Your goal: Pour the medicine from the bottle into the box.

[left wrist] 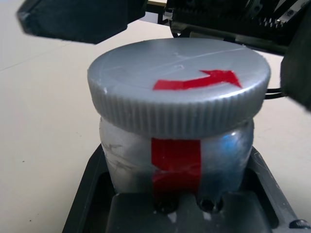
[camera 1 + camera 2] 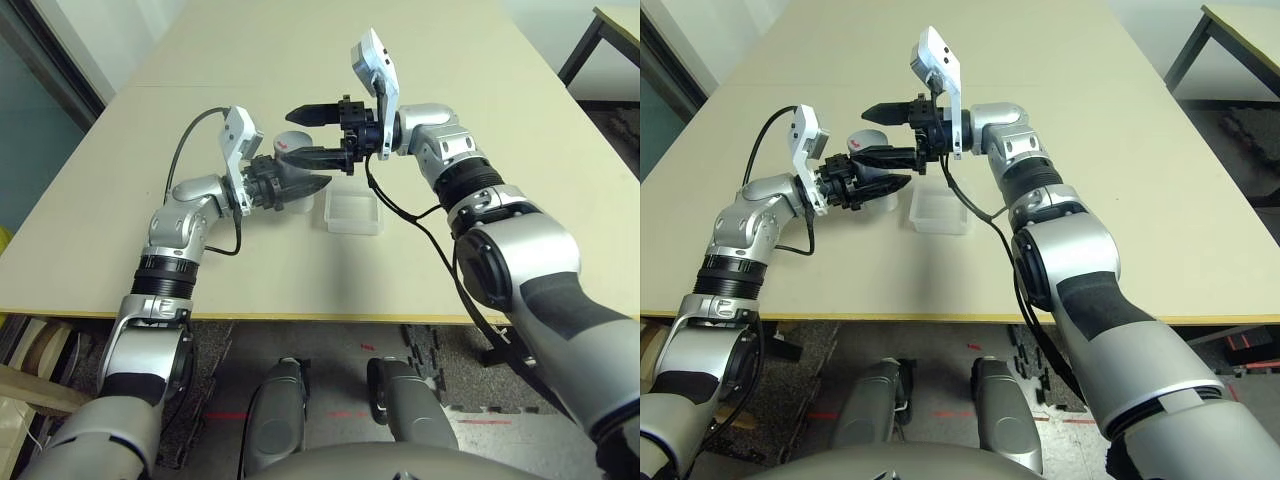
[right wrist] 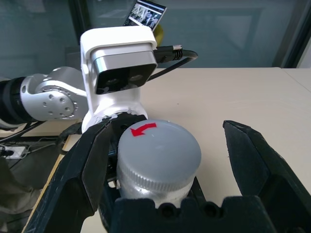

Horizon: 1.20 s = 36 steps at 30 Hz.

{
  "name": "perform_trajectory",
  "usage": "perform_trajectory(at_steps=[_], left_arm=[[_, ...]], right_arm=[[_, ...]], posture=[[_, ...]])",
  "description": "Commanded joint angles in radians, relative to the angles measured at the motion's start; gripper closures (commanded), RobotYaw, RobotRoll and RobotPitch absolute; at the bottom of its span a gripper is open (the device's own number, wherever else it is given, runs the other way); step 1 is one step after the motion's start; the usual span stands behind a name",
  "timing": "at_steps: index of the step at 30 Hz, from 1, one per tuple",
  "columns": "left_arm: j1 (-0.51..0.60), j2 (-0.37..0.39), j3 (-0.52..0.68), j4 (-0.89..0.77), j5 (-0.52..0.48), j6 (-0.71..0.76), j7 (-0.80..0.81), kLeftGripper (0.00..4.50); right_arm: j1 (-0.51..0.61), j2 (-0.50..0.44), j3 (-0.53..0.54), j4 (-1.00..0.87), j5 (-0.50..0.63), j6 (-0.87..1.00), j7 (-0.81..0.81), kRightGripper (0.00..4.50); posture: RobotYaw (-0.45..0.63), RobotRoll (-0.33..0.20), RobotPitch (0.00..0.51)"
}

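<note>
Two grippers meet: our left gripper (image 2: 300,180) clenches the upright bottle (image 1: 177,145); our right gripper (image 3: 160,160), released, straddles its cap (image 3: 159,148).

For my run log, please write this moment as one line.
left gripper: shut on bottle | cap: on | right gripper: open around cap | box: on table

You see a silver-grey bottle (image 1: 177,155) with a red stripe down its side and a red arrow on its ribbed grey cap (image 1: 179,92). The box (image 2: 353,212) is clear, the surface (image 2: 300,60) pale beige, both tools' fingers (image 3: 257,165) black.
</note>
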Motion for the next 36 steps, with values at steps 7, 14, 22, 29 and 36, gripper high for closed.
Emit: perform_trajectory(at_steps=[7, 14, 22, 29, 36], left_arm=[[0.004, 0.003, -0.007, -0.033, 0.005, 0.007, -0.006, 1.85], [0.001, 0.006, -0.006, -0.03, 0.005, 0.01, -0.008, 1.85], [-0.001, 0.005, -0.007, -0.024, 0.005, 0.007, -0.006, 1.85], [-0.004, 0.008, -0.006, -0.012, 0.009, 0.002, -0.007, 1.85], [-0.008, 0.007, -0.004, -0.008, 0.008, 0.002, -0.008, 1.85]], right_arm=[[-0.011, -0.01, 0.007, 0.025, -0.023, -0.02, -0.038, 0.0], [-0.003, -0.04, 0.004, 0.032, -0.03, -0.021, -0.039, 0.0], [0.001, -0.068, 0.0, 0.036, -0.03, -0.02, -0.027, 0.0], [-0.003, -0.077, -0.024, 0.026, 0.012, 0.032, 0.064, 0.0], [-0.001, -0.086, -0.021, -0.005, 0.043, 0.086, 0.198, 0.0]], posture=[[0.0, 0.0, 0.127], [0.0, 0.0, 0.127], [0.0, 0.0, 0.124], [0.0, 0.0, 0.122], [-0.01, 0.0, 0.12]])
